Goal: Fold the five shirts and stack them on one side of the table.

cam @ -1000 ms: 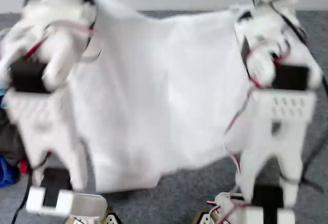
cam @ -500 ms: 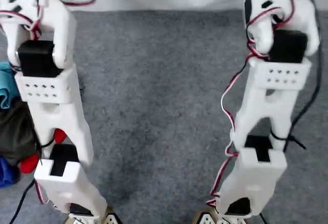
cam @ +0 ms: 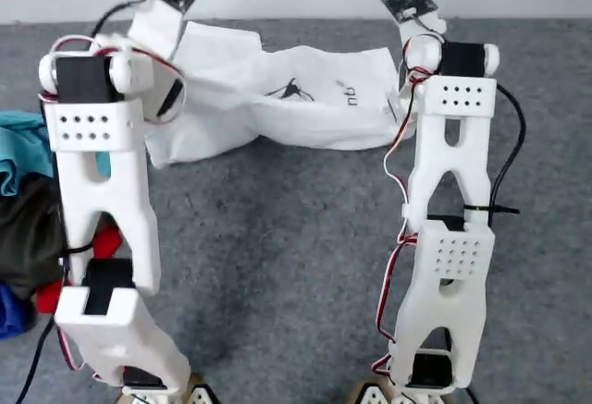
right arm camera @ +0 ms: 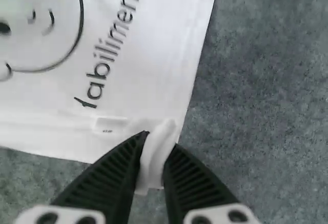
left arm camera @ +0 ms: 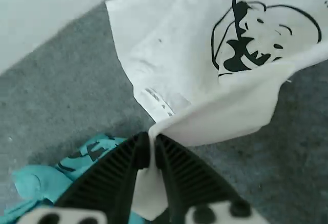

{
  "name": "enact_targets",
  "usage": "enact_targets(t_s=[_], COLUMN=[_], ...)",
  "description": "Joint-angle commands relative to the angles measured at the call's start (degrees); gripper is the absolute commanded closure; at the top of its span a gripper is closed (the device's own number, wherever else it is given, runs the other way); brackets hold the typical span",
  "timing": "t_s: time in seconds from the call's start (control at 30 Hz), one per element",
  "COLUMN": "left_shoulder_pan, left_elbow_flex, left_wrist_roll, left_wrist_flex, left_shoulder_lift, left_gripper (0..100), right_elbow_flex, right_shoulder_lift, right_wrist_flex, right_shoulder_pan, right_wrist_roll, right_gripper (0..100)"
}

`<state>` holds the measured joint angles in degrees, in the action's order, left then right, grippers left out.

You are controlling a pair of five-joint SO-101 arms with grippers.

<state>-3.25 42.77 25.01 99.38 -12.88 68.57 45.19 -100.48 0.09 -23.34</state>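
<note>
High view: a white shirt [cam: 305, 108] lies bunched along the far side of the grey table [cam: 277, 265]. The left pincer [left arm camera: 149, 141] is clamped on one corner and the right pincer [right arm camera: 156, 144] on another. Coloured shirts [cam: 23, 210] are piled at the table's edge.

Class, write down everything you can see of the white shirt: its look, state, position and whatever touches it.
The white shirt is soft, thin-looking cloth printed with a black line drawing and lettering. It lies crumpled and partly folded across the far side of the grey table, between the two arms. The left tool is shut on one pinched edge, the right tool on another.
</note>
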Motion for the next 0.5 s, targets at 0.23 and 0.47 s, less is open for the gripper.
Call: enact_targets(t_s=[0.23, 0.47], left_shoulder_pan=[0.18, 0.53], left_elbow_flex=[-39.78, -60.62], left_wrist_roll=[2.55, 8.53], left_wrist_flex=[1.23, 1.23], left_shoulder_lift=[30.59, 51.16], left_gripper=[98, 98], right_elbow_flex=[-37.01, -72.18], right_shoulder_lift=[-29.32, -57.89], right_wrist_flex=[-2.51, -0.4], right_shoulder_pan=[-1.45, -5.41], right_wrist_roll=[-0.62, -3.34], right_gripper=[98.8, 98.8])
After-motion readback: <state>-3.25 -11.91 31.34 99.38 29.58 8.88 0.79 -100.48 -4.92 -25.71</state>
